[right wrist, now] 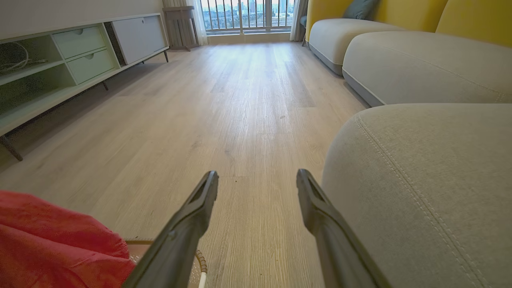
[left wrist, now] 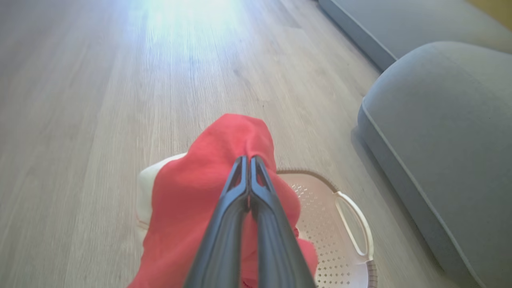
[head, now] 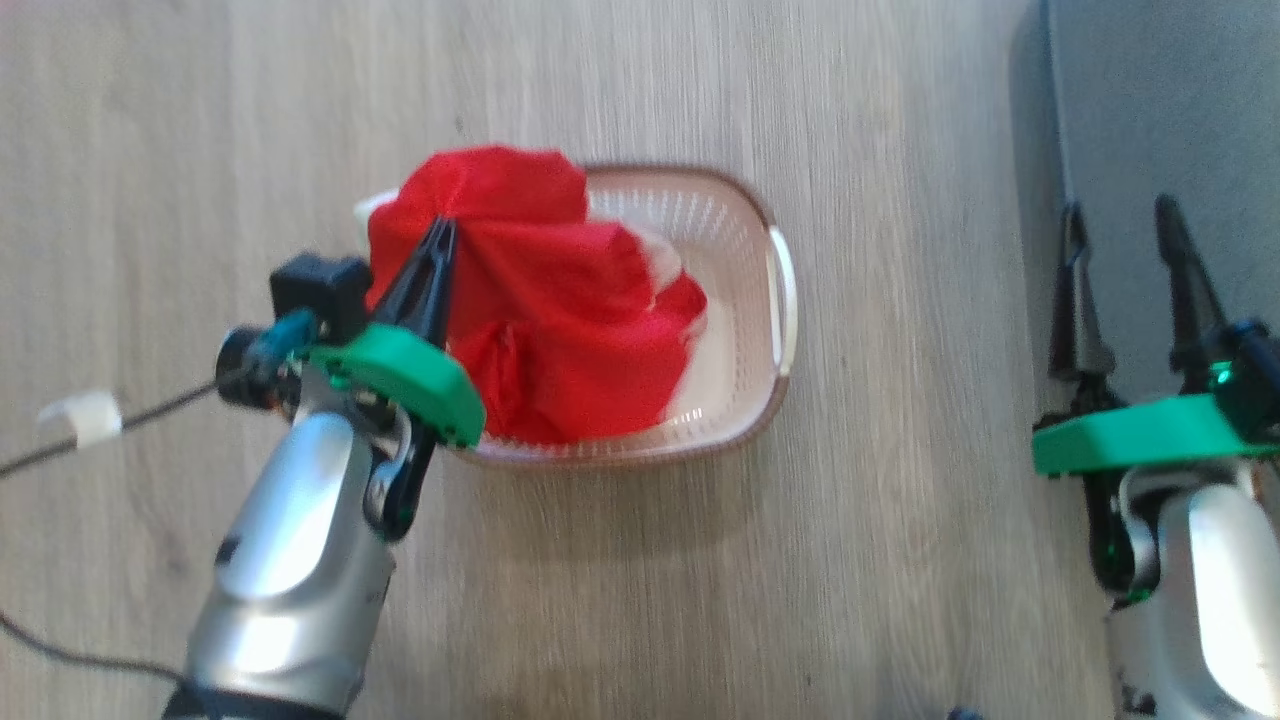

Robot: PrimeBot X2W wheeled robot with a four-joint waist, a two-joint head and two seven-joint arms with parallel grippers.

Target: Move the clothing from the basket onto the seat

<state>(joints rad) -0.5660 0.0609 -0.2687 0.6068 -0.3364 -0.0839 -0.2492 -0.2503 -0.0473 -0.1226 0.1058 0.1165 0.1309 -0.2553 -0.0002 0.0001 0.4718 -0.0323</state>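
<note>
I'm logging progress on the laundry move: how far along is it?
Done: the left gripper is shut on the clothing, pinching it into a peak above the basket. In hand: the lift out, it seems; the lower folds lie in the basket. Left: carrying it to the seat, bare where visible. The right gripper is open, empty.

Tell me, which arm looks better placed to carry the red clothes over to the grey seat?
Probably the left. The left gripper is shut on the clothing, bunched over the basket. The right gripper hangs open, holding nothing, though it is nearer the seat.
</note>
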